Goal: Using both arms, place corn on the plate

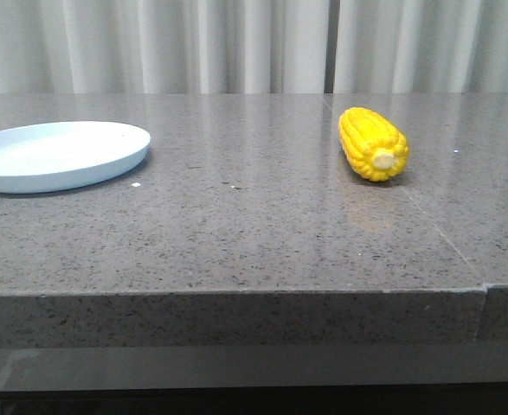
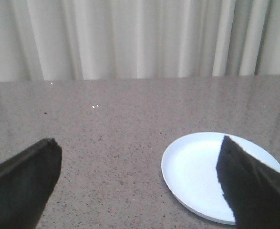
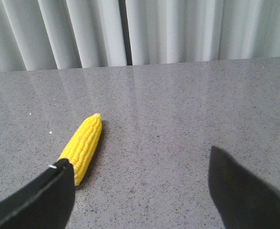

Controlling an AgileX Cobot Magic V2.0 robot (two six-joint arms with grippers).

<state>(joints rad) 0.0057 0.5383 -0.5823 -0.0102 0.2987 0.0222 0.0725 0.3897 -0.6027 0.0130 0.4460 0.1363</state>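
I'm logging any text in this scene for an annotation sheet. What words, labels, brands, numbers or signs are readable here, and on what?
None: no readable text appears in any view.
The bright-yellow plastic-looking corn cob shows only kernel rows.
The round pale-blue plate is plain.
The grey speckled stone-look table and the white pleated curtain carry no markings.

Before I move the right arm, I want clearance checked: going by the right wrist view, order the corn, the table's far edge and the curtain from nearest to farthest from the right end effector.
1. Corn, beside one finger.
2. Table's far edge, beyond.
3. Curtain, behind the table.
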